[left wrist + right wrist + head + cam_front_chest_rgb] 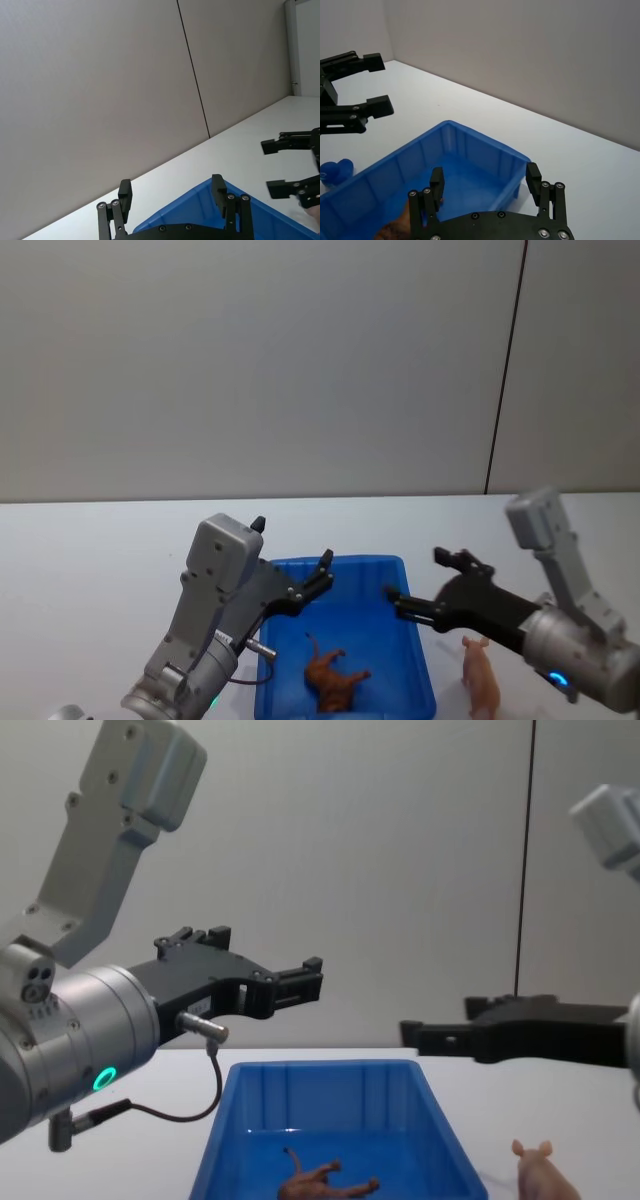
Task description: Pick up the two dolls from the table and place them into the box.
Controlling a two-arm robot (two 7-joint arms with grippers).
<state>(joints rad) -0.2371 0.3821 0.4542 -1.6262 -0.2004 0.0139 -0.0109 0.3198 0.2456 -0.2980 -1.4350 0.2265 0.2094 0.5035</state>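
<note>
Head view: left end effector (291, 543), spread and empty, hangs over the left rim of the box (385, 562); right end effector (416, 576), likewise released, over its right rim. Inside the box lies the reddish-brown doll (332, 680); the pink pig doll (481, 677) stands just outside its right wall on the white table (80, 560). Behind, a grey wall (300, 360).
</note>
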